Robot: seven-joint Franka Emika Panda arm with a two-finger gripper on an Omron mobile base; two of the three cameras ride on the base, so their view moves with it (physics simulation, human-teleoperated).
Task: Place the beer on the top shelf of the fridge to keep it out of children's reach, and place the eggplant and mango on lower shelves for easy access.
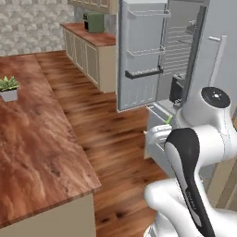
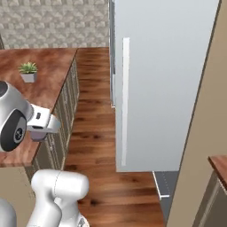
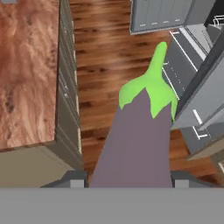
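The eggplant [image 3: 135, 144] is in the gripper [image 3: 129, 179], purple body clamped between the two finger tips, green stem pointing away toward the fridge [image 1: 162, 51]. In the left base view that stem tip pokes out just past the arm, low in front of the open fridge door, above the wood floor [image 1: 111, 125]. So the carry is on, but the eggplant is not on a lower shelf yet; it hangs outside the cabinet, near its bottom corner. A dark shape stands deep inside, by the ribbed wall, possibly the beer [image 1: 177, 89], though it is too small to say for certain. The mango I cannot place, so at least the eggplant's drop is left.
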